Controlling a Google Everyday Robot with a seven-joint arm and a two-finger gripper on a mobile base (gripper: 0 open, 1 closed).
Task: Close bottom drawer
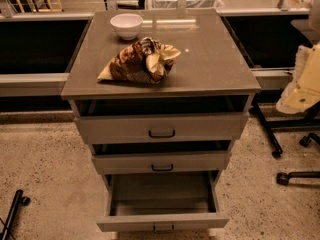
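The bottom drawer (pixel 162 221) of a grey-taupe cabinet is pulled far out toward me. Its inside (pixel 161 194) looks empty. Its slim front panel carries a small dark handle (pixel 163 228) near the lower edge of the view. My gripper (pixel 303 81) is the cream-coloured shape at the right edge. It hangs to the right of the cabinet well above top-drawer height, well apart from the bottom drawer.
The top drawer (pixel 161 128) and middle drawer (pixel 161 162) each stand slightly open. A white bowl (pixel 126 25) and a crumpled snack bag (pixel 141 60) sit on the cabinet top (pixel 210 64). Wheeled chair legs (pixel 287 151) stand on the floor at right, and a black wheeled leg (pixel 14 211) at lower left.
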